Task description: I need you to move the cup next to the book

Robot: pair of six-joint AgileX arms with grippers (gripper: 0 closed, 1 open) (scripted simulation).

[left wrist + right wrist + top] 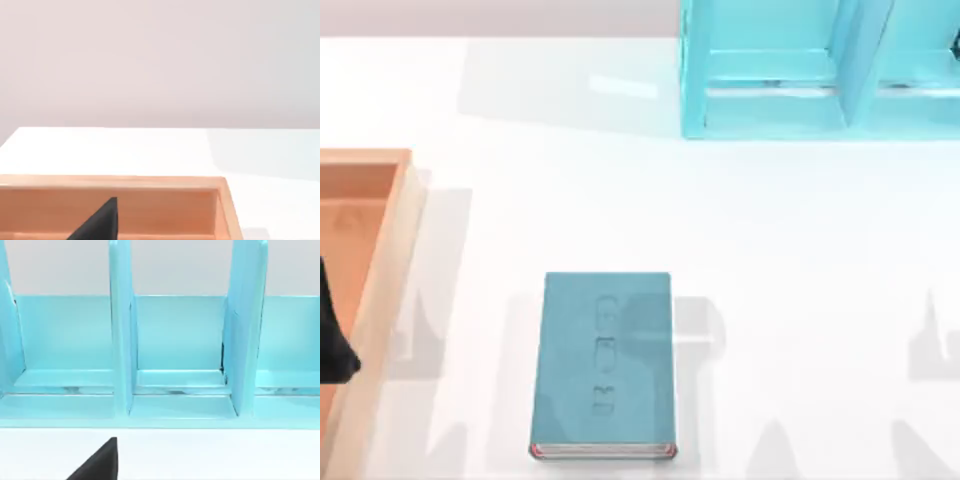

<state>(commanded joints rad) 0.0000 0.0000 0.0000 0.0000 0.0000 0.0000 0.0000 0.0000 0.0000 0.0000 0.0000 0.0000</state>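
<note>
The book (605,365) lies flat near the table's front edge, a little left of centre. It is a teal-blue hardcover with embossed marks, and its white page edges and reddish corners face the front. The cup is out of view. My left gripper (332,345) is a dark shape at the far left edge, over the wooden tray (382,270) and well left of the book. A black part of the left gripper (100,224) sits in front of the tray's far wall (150,205). A black part of my right gripper (100,464) sits low, facing the shelf unit.
A light-blue shelf unit (820,70) with upright dividers (122,350) stands at the back right. The wooden tray has raised walls along the table's left side. White tabletop (800,300) spreads between the book, the tray and the shelf.
</note>
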